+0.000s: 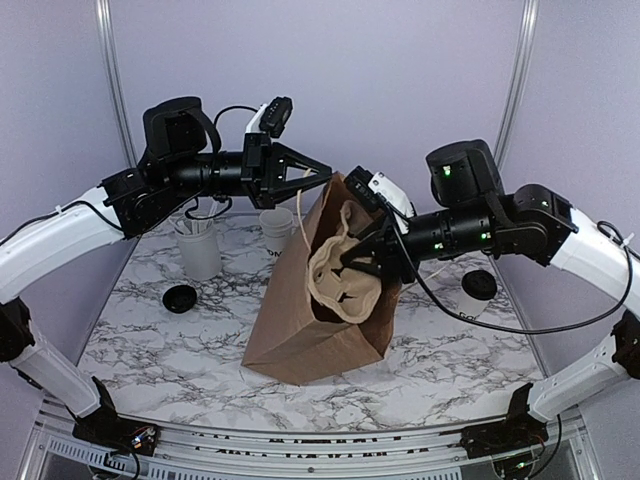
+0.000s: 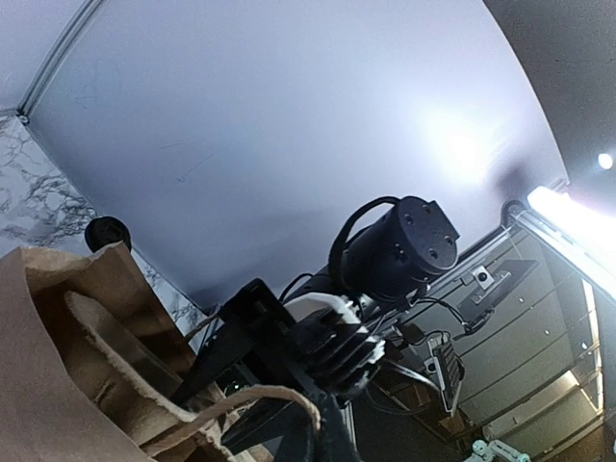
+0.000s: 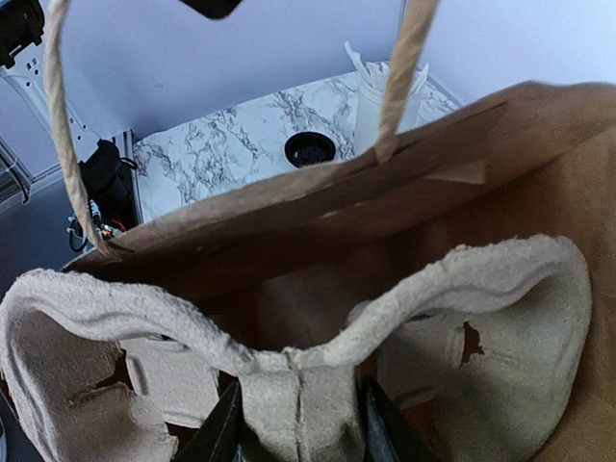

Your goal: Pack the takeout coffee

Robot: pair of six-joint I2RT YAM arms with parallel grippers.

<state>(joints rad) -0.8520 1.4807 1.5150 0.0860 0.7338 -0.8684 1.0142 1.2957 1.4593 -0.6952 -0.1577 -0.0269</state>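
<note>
The takeout coffee [image 1: 477, 292], a white cup with a black lid, stands on the marble table right of the brown paper bag [image 1: 300, 320]. The bag is held up open over the table's middle. My right gripper [image 1: 372, 262] is inside the bag's mouth, shut on the middle ridge of a beige pulp cup carrier [image 3: 289, 385], with its fingers [image 3: 223, 433] on either side. The carrier [image 1: 340, 275] sits partly inside the bag. My left gripper [image 1: 326, 173] is at the bag's top edge, and the twine handle [image 2: 289, 397] loops against its finger; it looks shut on the handle.
A lidless white cup [image 1: 277, 232] stands behind the bag. A taller white holder of utensils [image 1: 198, 246] is at the back left, with a loose black lid [image 1: 180, 298] in front of it. Purple walls close the back and sides.
</note>
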